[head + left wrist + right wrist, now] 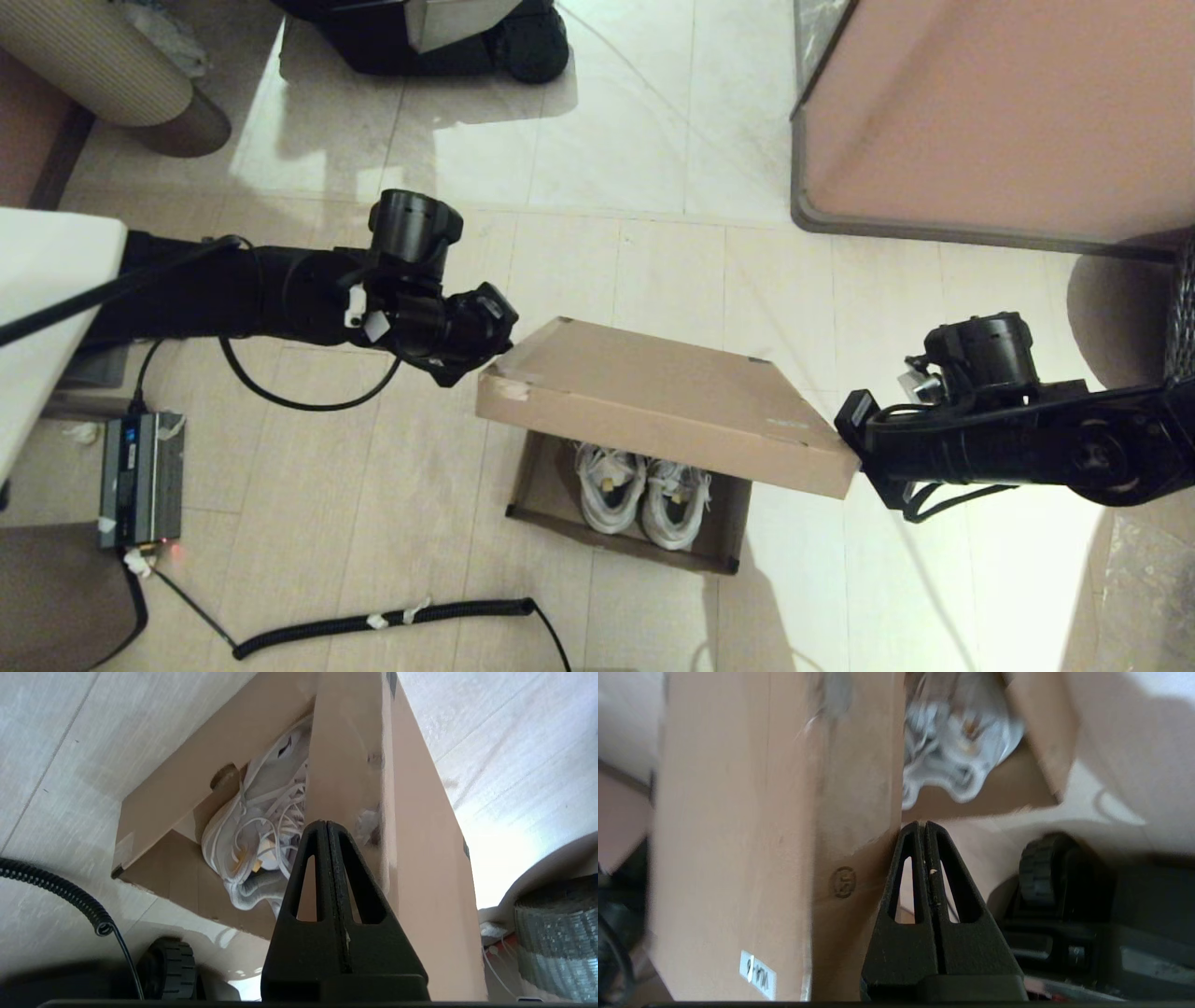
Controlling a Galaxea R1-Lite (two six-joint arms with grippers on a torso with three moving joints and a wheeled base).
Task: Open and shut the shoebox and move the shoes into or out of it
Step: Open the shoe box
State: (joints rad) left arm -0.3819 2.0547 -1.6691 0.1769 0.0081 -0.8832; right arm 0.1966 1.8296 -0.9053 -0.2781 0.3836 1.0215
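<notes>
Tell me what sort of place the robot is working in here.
Probably a room in a home: a glossy pale tiled floor, a shoebox set directly on it holding white sneakers, and upholstered furniture close by.

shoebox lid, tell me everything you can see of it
The lid is plain brown cardboard, flat with shallow side walls, part of the shoebox on the pale floor. It stands half raised, tilted over the box, with the white shoes showing beneath. A small white label sits on it. The shut left gripper and shut right gripper sit at its opposite ends.
</notes>
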